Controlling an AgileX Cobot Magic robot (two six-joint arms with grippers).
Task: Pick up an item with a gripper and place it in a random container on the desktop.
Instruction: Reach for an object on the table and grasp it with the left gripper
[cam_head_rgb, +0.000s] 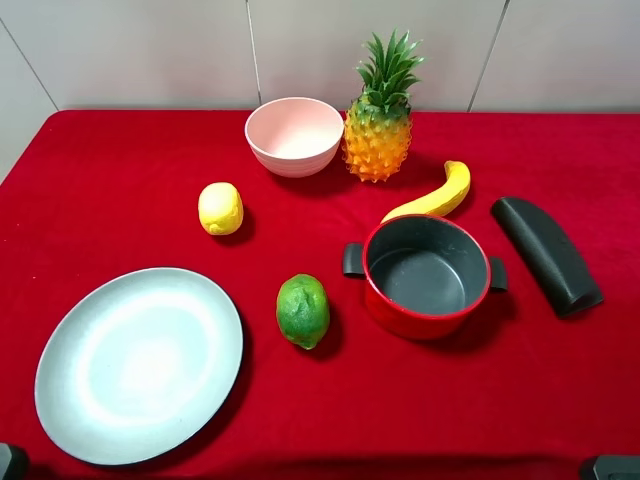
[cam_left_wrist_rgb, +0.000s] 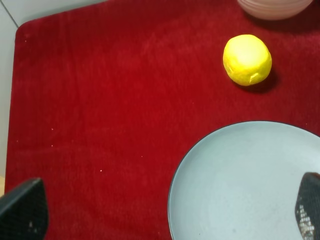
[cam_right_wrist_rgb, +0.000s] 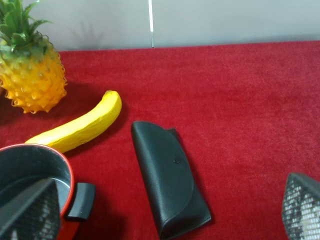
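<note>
The yellow lemon (cam_head_rgb: 220, 208) lies on the red cloth desktop (cam_head_rgb: 120, 180), left of centre and in front of the pink bowl. It also shows in the left wrist view (cam_left_wrist_rgb: 247, 59), beyond the plate. The red pot (cam_head_rgb: 420, 322) with a dark grey inside stands empty, right of centre; its rim (cam_right_wrist_rgb: 69, 175) shows in the right wrist view. My left gripper (cam_left_wrist_rgb: 167, 207) is open and empty, held back at the table's front left and well short of the lemon. My right gripper (cam_right_wrist_rgb: 166, 209) is open and empty, held back at the table's front right, well short of the pot and the black case.
A large grey-white plate (cam_head_rgb: 140, 362) lies front left. A green lime-like fruit (cam_head_rgb: 303, 310) sits between plate and pot. A pink bowl (cam_head_rgb: 295, 135) and a pineapple (cam_head_rgb: 380, 115) stand at the back. A banana (cam_head_rgb: 435, 195) lies behind the pot, a black case (cam_head_rgb: 546, 254) to its right.
</note>
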